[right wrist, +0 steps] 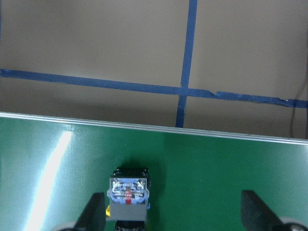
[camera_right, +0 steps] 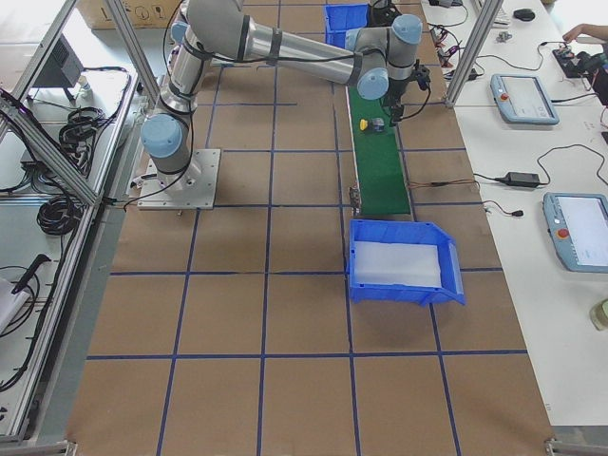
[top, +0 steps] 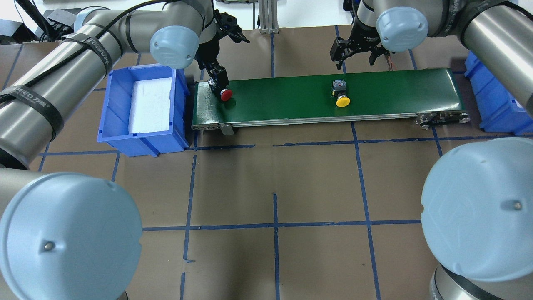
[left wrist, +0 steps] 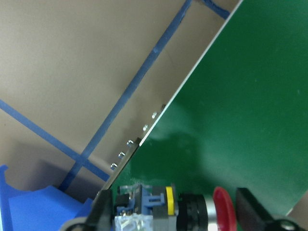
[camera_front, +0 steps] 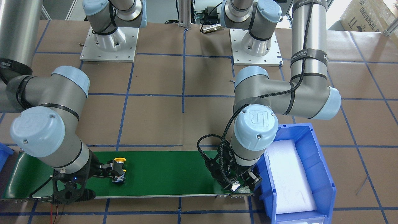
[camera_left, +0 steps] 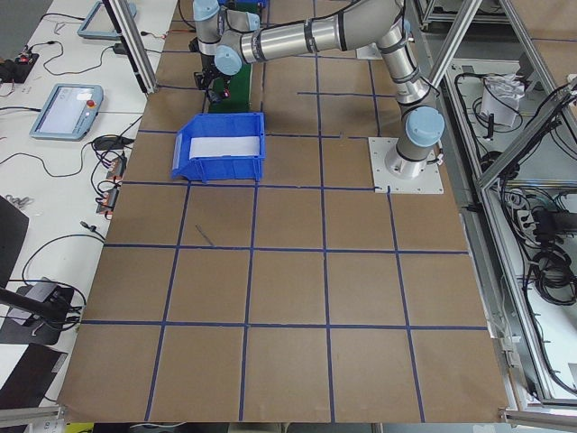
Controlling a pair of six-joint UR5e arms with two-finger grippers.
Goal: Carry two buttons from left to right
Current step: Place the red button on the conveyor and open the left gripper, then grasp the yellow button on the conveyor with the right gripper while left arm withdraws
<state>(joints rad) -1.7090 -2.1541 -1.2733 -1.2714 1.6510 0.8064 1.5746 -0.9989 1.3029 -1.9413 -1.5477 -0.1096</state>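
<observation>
Overhead and front-facing cameras face each other, sharing the green belt (top: 291, 100).

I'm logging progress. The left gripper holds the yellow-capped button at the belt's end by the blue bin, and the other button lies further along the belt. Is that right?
No. The left gripper is open above the red-capped button, not the yellow one, at the belt's end by the blue bin; the left wrist view shows it. The yellow-capped button lies further along the belt.

The brown, blue-taped tabletop (top: 316, 183) carries a green conveyor belt (top: 395, 89), a blue bin (top: 143, 141) just beside its left end and a second blue bin (top: 495, 114) at its right.
</observation>
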